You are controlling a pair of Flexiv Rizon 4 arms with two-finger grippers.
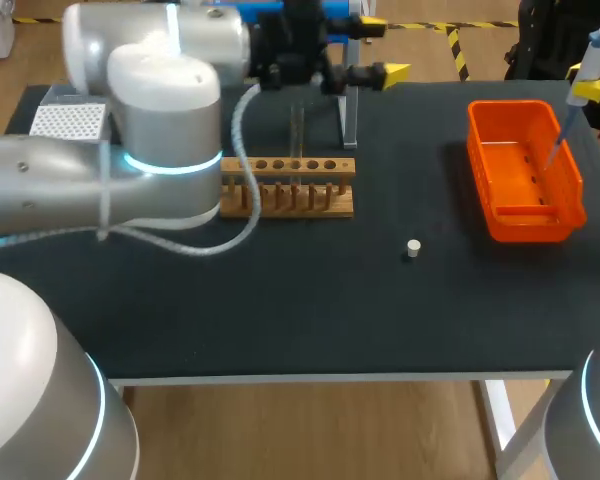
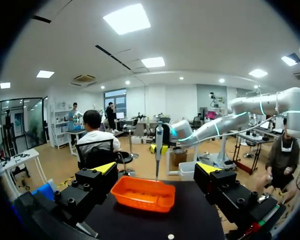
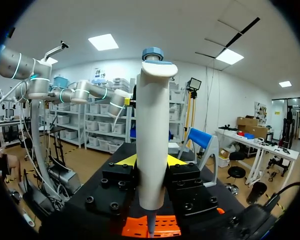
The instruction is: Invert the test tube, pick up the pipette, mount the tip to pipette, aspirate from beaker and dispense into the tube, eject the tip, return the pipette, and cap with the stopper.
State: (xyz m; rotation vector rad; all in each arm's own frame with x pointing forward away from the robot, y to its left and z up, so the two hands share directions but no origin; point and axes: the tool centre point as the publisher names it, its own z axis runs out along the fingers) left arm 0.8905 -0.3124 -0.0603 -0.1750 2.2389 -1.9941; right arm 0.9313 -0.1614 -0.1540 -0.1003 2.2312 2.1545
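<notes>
R hand [image 3: 151,162] clamped on pipette [image 3: 152,125] from both sides, held upright w/ thin lower end hanging over orange bin [image 1: 477,140] at right side of bench [image 1: 280,310]. L hand [image 2: 157,170] spread wide, nothing betw. fingers, up near far edge, facing across toward bin & pipette. Wooden rack [image 1: 288,190] mid-bench, just beside L arm [image 1: 165,120]; clear test tube [image 1: 297,125] upright in it. Upright stand [image 1: 350,115] just behind rack. Small white stopper [image 1: 413,248] on bare bench betw. rack & bin, apart from both. White tip box [image 1: 68,122] at far left, partly hidden by L arm.
</notes>
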